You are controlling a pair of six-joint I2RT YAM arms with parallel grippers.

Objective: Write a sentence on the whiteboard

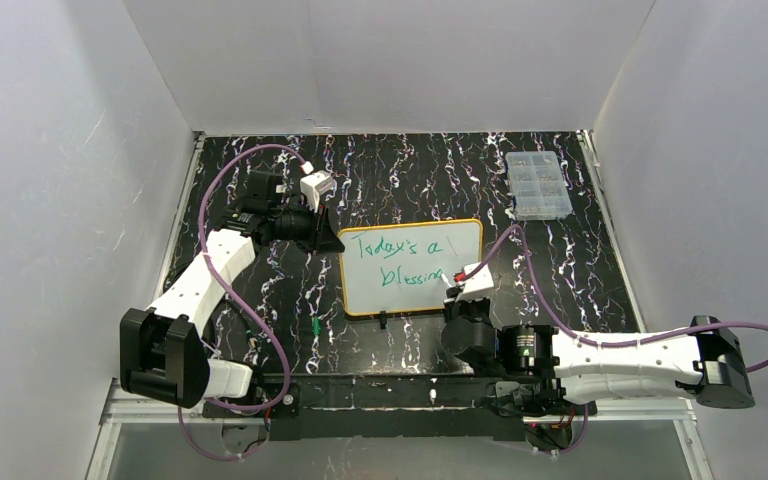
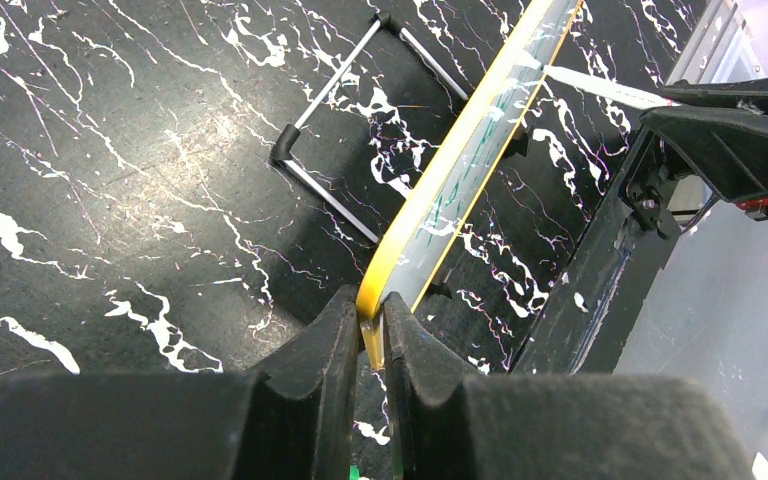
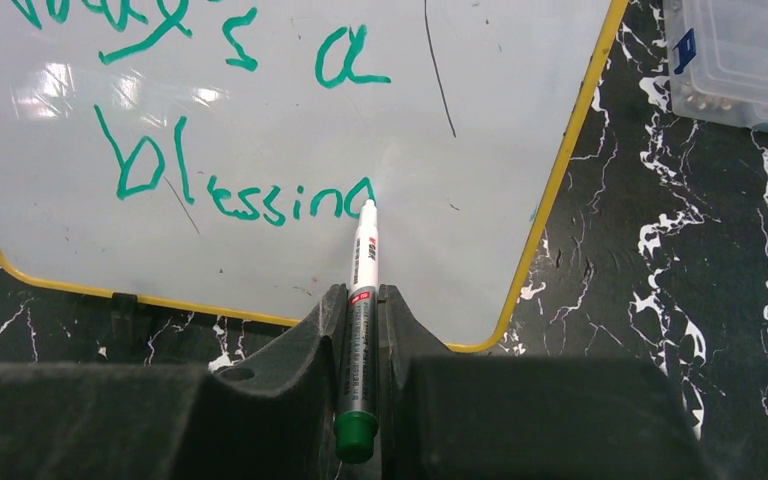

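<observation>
Top external view records one whiteboard (image 1: 412, 268) standing near the centre of the black marbled table (image 1: 400, 180), written side toward the arm bases, with two lines of green handwriting: "Today's a" above "blessin" and one further letter at the marker tip. The left gripper (image 1: 332, 240) sits at the board's left edge and the right gripper (image 1: 457, 285) at its lower right. One clear compartmented box (image 1: 537, 185) lies well apart at the far right, and one small green item (image 1: 316, 326), too small to identify, lies left of the board's lower edge. One black clip foot (image 1: 384, 320) is visible under the frame. Only the left wrist view shows the board edge-on: the left jaws are clamped on the yellow frame corner, and one wire stand (image 2: 330, 130) lies on the table behind the board. The right wrist view shows one green-capped white marker (image 3: 363, 262) pinched between the right jaws, tip touching the white surface.
</observation>
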